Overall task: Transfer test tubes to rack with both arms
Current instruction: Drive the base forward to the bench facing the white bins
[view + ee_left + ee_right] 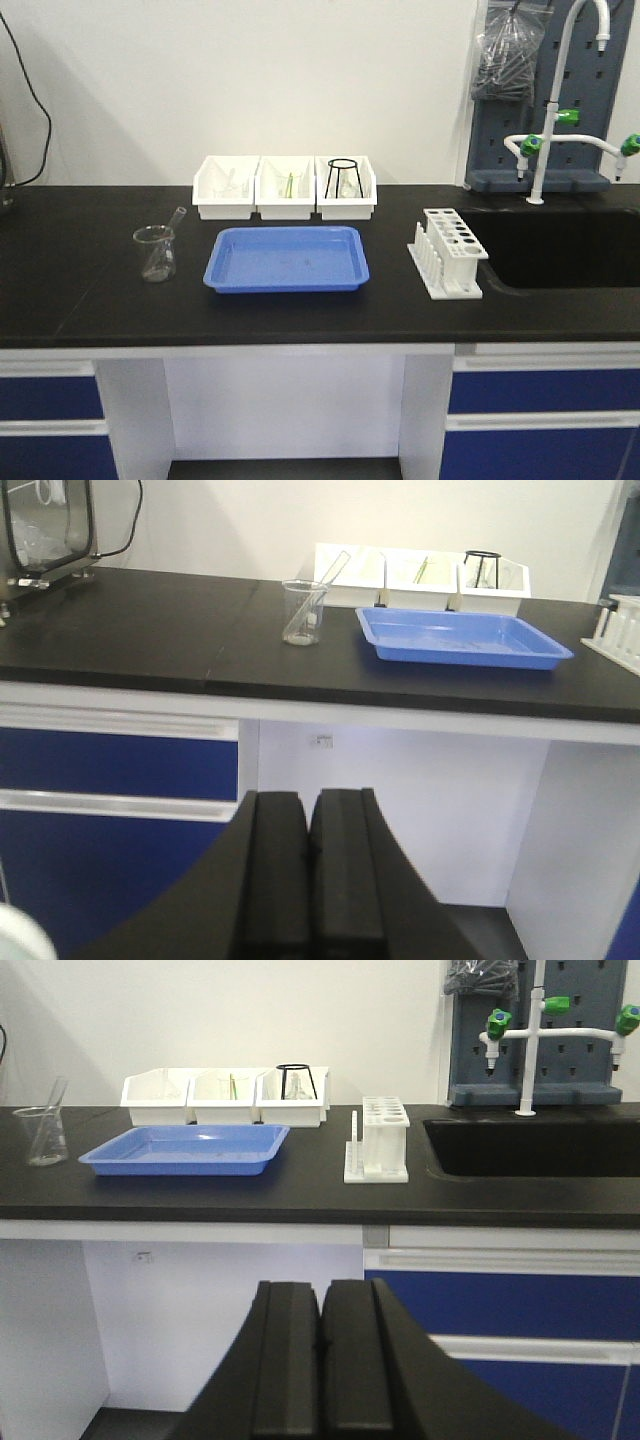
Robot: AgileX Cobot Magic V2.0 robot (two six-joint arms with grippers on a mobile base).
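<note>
A clear test tube [177, 217] leans in a glass beaker [154, 253] at the counter's left; the same tube [334, 571] shows in the left wrist view, and the tube [55, 1094] shows in the right wrist view. The white rack [448, 252] stands right of the blue tray [287, 259], its holes holding nothing that I can see. The rack [378, 1141] faces my right gripper [321, 1286], which is shut on nothing, low in front of the counter. My left gripper [308, 796] is likewise shut and empty, below the counter edge. Neither arm appears in the front view.
Three white bins [285, 188] with glassware and a black wire stand [343, 178] line the back. A black sink [560, 245] with a white faucet [560, 95] lies right of the rack. Blue drawers [510, 1300] sit under the counter.
</note>
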